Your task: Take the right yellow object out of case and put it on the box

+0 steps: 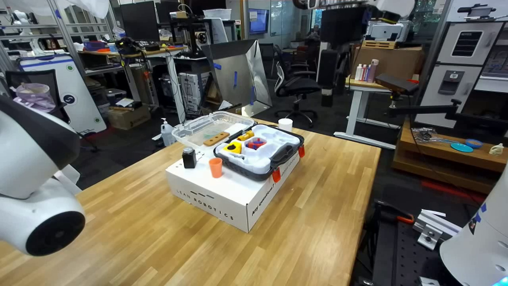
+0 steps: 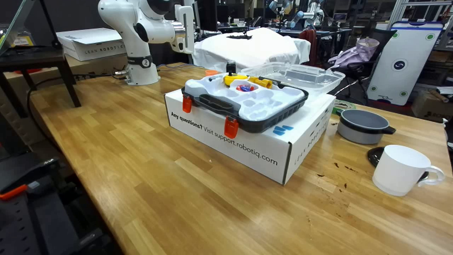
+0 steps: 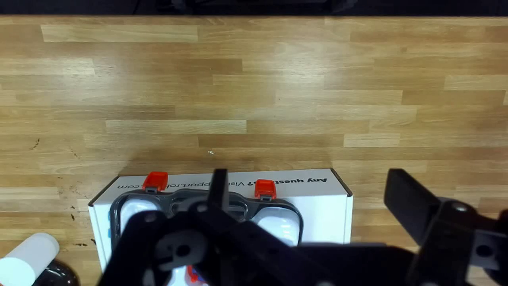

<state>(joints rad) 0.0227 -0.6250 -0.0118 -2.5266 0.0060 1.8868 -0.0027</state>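
While your gripper (image 3: 308, 178) hangs spread and empty, the right yellow piece (image 2: 262, 82) lies in the case (image 2: 262, 125); you should grip across its length, descending clear of the left piece (image 2: 234, 78).

In an exterior view the camera slants down over the tabletop (image 1: 321, 190) beneath the Robotiq gripper (image 1: 327, 100); in an exterior view, back from the opposite end, nearer the case (image 2: 283, 117). The wrist view looks down past the gripper's fingers (image 3: 408, 202). All three share the case's latches (image 3: 265, 188).
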